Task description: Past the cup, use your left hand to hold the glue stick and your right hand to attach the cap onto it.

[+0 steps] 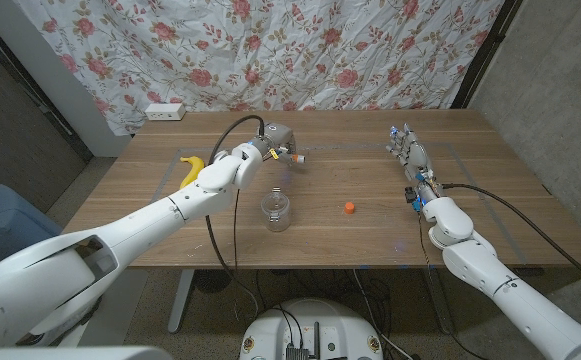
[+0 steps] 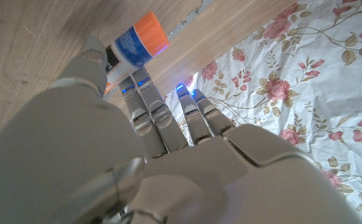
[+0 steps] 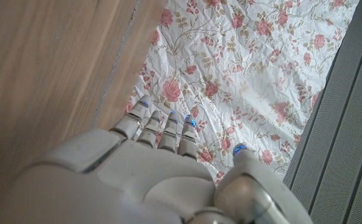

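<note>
The left hand (image 1: 273, 143) is raised over the far middle of the table (image 1: 150, 200) and grips the glue stick (image 1: 295, 157), whose end pokes out toward the table's right side. In the left wrist view the glue stick (image 2: 133, 47) shows a blue-and-white label and an orange end, pinched between the thumb and the fingers (image 2: 144, 99) of the left hand (image 2: 162, 155). The orange cap (image 1: 350, 208) lies on the wood near the middle of the table, well apart from both hands, toward the near edge from the glue stick. A clear cup (image 1: 276, 211) stands upright near the near edge, nearer than the left hand and to the left of the cap.

The right hand (image 1: 408, 152) waits near the table's right edge, holding nothing, fingers straight and a little apart; the right wrist view shows the right hand (image 3: 156, 168) with fingers extended.

A banana (image 1: 192, 170) lies toward the left edge. A flowered cloth (image 1: 300, 50) hangs behind the far edge, with a white power strip (image 1: 164, 112) at the far left corner.
</note>
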